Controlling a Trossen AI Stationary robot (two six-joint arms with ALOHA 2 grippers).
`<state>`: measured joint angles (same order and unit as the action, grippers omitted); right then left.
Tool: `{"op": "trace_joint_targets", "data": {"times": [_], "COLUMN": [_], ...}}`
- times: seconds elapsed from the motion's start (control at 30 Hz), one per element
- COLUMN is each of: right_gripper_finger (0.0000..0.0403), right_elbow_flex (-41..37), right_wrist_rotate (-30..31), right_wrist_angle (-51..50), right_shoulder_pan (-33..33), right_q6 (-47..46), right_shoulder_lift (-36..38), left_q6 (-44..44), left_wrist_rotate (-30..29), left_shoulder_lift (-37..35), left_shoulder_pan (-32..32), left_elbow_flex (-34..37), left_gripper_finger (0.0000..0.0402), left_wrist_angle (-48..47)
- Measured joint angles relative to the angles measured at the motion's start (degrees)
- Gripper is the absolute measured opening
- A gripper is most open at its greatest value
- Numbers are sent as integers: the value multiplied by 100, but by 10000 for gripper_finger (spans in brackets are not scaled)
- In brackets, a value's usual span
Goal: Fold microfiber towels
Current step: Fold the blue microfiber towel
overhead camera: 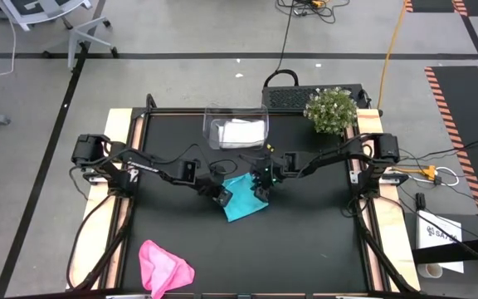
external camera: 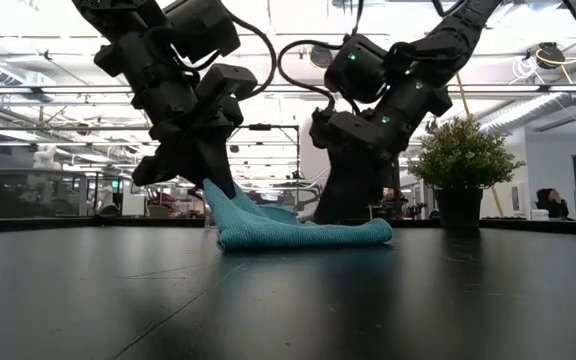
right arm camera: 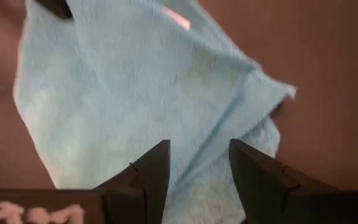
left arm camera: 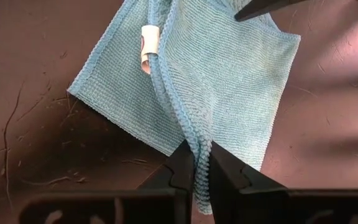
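Left hand (left arm camera: 196, 163) of mine is clenched on a raised fold of the teal towel (overhead camera: 245, 197), which lies at the middle of the high view on the dark surface (overhead camera: 305, 249). My right hand (right arm camera: 199, 163) hovers released over the same towel's other side.

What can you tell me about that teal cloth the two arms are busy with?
The teal towel is a small, soft cloth with a nubby, looped weave and a stitched hem; a small white tag sits at one edge. It lies mid-table on the dark table, partly folded, one layer doubled over another. The left gripper is shut on a pinched ridge of its edge, lifting that side. The right gripper hangs over it, fingers open, gripping nothing.
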<state>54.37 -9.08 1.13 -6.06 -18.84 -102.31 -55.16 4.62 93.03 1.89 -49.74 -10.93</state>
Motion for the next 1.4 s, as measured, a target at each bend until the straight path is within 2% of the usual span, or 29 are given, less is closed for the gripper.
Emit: {"op": "trace_joint_targets", "data": {"times": [0.27,0.43,0.63,0.77,1.27,1.4], "right_gripper_finger": [155,155,155,155,155,155], "right_elbow_flex": [7,8,2,-6,0,0], "right_wrist_rotate": [-179,-170,-149,-151,-138,-143], "right_wrist_angle": [610,447,-29,-327,-254,-543], "right_shoulder_pan": [125,108,24,38,55,36], "right_q6": [-316,-319,-304,-292,-283,-278], "right_shoulder_lift": [-405,-322,194,145,0,36], "left_q6": [-24,-45,-46,-48,-22,-19], "left_wrist_rotate": [0,3,7,9,31,31], "left_shoulder_lift": [0,0,0,0,0,0], "left_shoulder_pan": [0,0,0,0,0,0], "left_elbow_flex": [0,0,0,0,0,0], "left_gripper_finger": [35,35,35,35,35,35], "left_wrist_angle": [7,8,35,38,34,38]}}
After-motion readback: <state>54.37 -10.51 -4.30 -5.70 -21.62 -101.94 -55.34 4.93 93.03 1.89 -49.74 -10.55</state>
